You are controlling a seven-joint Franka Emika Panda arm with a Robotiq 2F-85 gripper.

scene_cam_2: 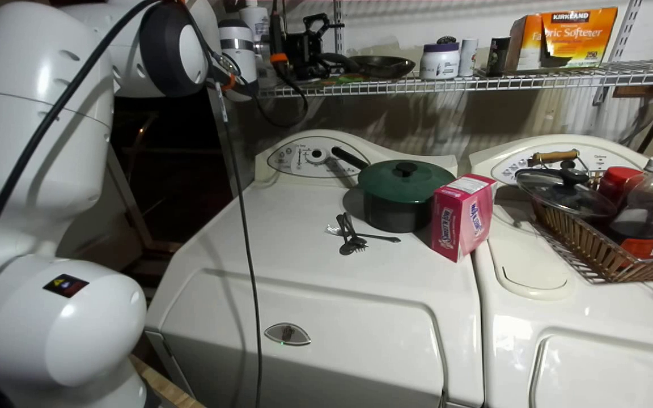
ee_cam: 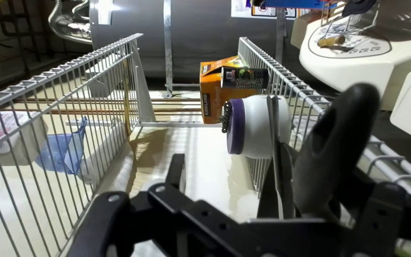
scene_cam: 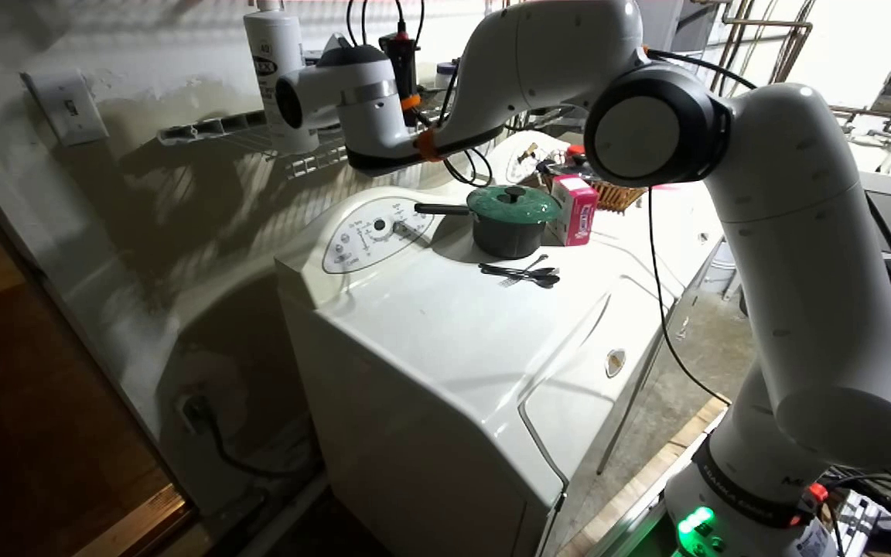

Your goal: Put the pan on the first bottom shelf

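The black pan [scene_cam_2: 383,66] rests on the white wire first bottom shelf [scene_cam_2: 474,85], its handle pointing toward my gripper [scene_cam_2: 335,45]. In the wrist view, turned sideways, the pan [ee_cam: 275,167] appears edge-on in front of the shelf grid [ee_cam: 284,84], with its dark handle [ee_cam: 334,153] close to the camera. My gripper [ee_cam: 269,178] stands wide open. One of its fingers [ee_cam: 177,171] is well away from the handle; the opposite one is mostly hidden behind or beside the handle. In an exterior view the arm's wrist covers the pan and gripper; the shelf [scene_cam: 213,128] shows there.
Along the shelf stand a purple-lidded jar [scene_cam_2: 440,61], a small white bottle [scene_cam_2: 468,56], a dark can [scene_cam_2: 497,55] and an orange softener box [scene_cam_2: 564,39]. An upper wire shelf [ee_cam: 59,89] runs above. A green-lidded pot [scene_cam_2: 406,192] and pink box [scene_cam_2: 462,218] sit on the dryer below.
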